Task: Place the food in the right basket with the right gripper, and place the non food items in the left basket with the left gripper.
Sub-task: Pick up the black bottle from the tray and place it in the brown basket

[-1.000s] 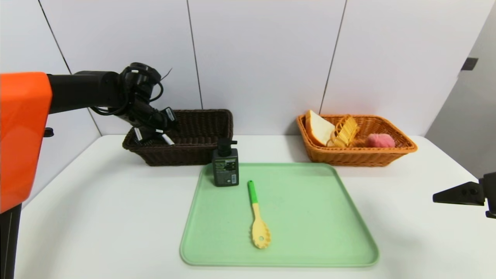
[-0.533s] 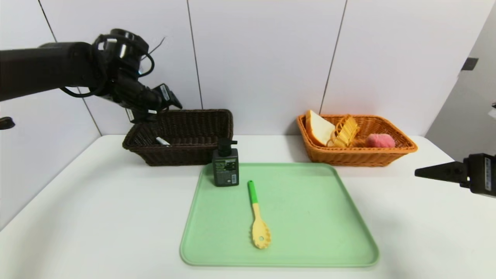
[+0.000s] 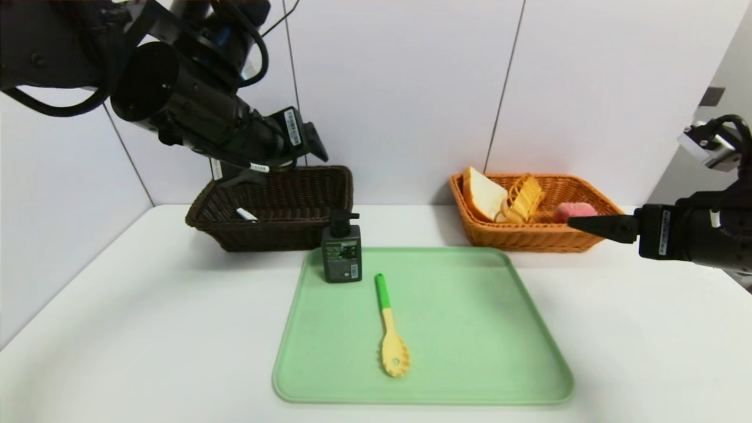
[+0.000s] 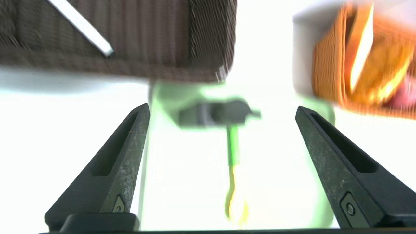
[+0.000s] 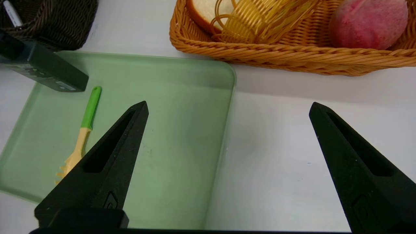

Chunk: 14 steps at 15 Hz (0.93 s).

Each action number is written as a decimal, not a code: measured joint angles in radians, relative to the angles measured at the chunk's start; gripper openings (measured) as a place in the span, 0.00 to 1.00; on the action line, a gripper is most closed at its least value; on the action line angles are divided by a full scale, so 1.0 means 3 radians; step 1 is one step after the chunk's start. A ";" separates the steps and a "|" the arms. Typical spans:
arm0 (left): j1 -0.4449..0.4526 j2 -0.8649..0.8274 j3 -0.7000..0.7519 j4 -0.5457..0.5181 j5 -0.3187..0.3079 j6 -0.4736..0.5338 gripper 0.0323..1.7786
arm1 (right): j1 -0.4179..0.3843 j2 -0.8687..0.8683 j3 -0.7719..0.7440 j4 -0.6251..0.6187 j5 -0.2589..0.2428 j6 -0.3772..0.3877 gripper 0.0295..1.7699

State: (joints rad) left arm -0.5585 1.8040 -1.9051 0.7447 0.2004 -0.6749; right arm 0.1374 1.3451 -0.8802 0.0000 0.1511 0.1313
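- The left basket is big and dark brown, right side up, at 9 o'clock.
- A slim white marker pen lies in it, on its 9 o'clock side.
- The right basket is big and orange, right side up, at 3 o'clock. It holds 1 piece of bread and 1 pink round food.
- The pump bottle is dark green with a black top. It stands up near the middle, toward 7 o'clock.
- 1 yellow spoon lies flat at 6 o'clock, green handle toward 12.
- The black left gripper is wide open at 10 o'clock.
- The black right gripper is wide open at 3 o'clock.
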 joint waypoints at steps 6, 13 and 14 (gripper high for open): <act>-0.0281 -0.0702 0.1716 -0.1120 -0.0460 0.0557 0.93 | 0.0000 0.0022 0.0075 0.0028 0.0004 0.0016 0.97; -0.0491 -0.1011 0.2945 -0.2537 0.0338 0.1083 0.94 | -0.0001 -0.0055 0.0233 0.0041 0.0001 0.0024 0.97; -0.0553 -0.0946 0.3082 -0.2821 0.0523 0.1083 0.94 | 0.0004 -0.0063 0.0256 0.0040 -0.0001 0.0022 0.97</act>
State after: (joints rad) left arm -0.7245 1.5202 -0.9804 -0.1015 0.3572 -0.3500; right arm 0.1385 1.3262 -0.8034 0.0119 0.1509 0.1379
